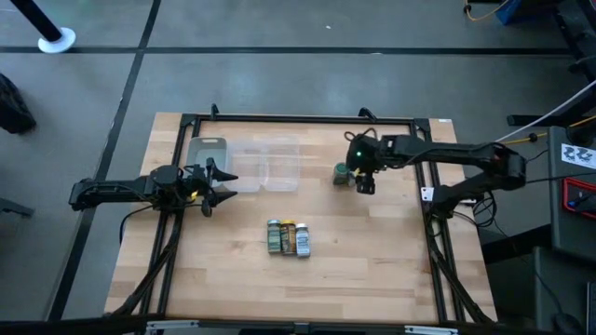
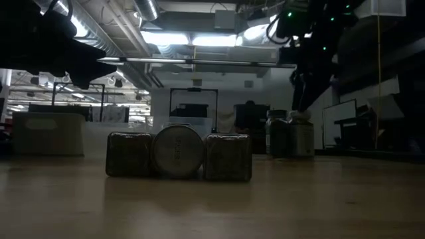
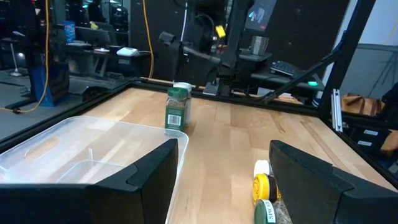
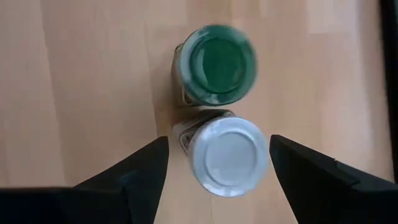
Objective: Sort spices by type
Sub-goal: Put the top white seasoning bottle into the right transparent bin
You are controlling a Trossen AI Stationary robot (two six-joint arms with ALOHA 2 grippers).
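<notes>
Two spice jars stand upright side by side near the table's far right: a green-lidded one [image 4: 221,62] and a white-lidded one [image 4: 229,155], also seen in the high view as a pair [image 1: 342,172]. My right gripper [image 4: 219,140] hangs open above them, pointing down, with a finger on either side of the white-lidded jar and a gap on both sides. Three more jars [image 1: 289,237] lie on their sides in a row at mid-table, with green, yellow and white lids [image 3: 264,186]. My left gripper [image 1: 228,181] waits open at the table's left.
Clear plastic containers [image 1: 244,164] sit on the far part of the table between the two arms, and one of them [image 3: 81,149] lies just ahead of my left gripper. A black frame [image 1: 298,119] runs along the table's edges. Bare wood lies around the lying jars.
</notes>
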